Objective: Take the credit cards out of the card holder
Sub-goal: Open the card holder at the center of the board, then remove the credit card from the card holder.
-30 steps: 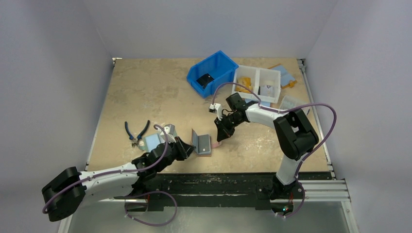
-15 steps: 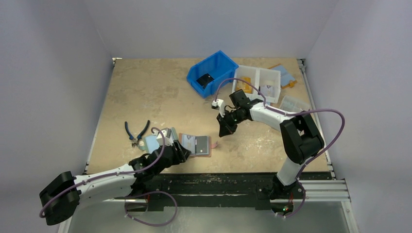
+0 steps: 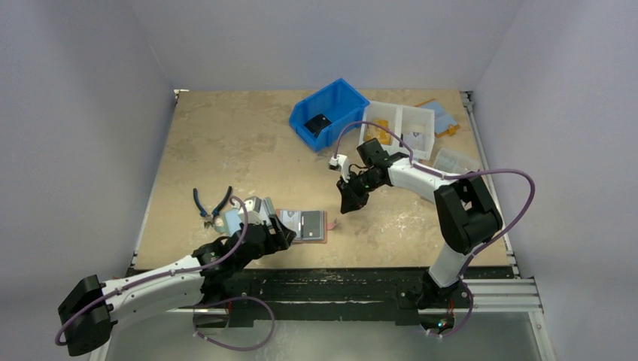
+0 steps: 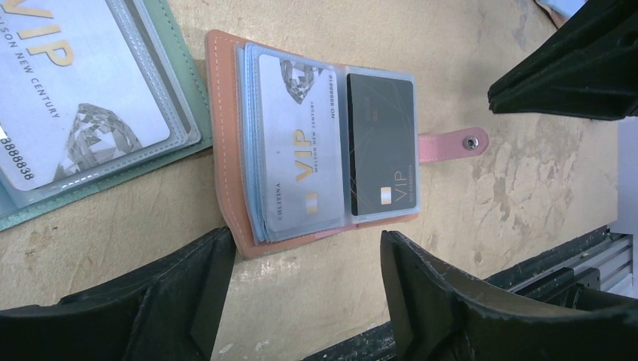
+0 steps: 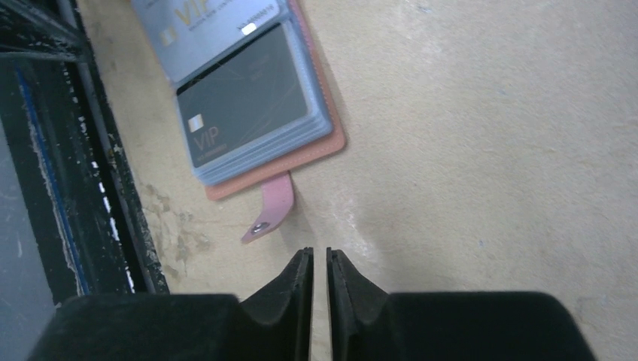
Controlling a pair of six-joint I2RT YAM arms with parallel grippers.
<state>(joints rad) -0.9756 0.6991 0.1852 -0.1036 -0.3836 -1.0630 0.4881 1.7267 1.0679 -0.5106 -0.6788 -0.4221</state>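
Left wrist — card holder (image 4: 223,128) lies open, flat

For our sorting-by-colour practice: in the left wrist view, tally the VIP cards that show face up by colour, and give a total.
Silver card: 2, one in the card holder, one in the green holder
Black card: 1, in the card holder
Total: 3

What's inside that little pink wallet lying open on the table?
The card holder shows two cards in clear sleeves: a silver VIP card and a dark VIP card. More sleeves are stacked underneath; whatever they hold is covered.
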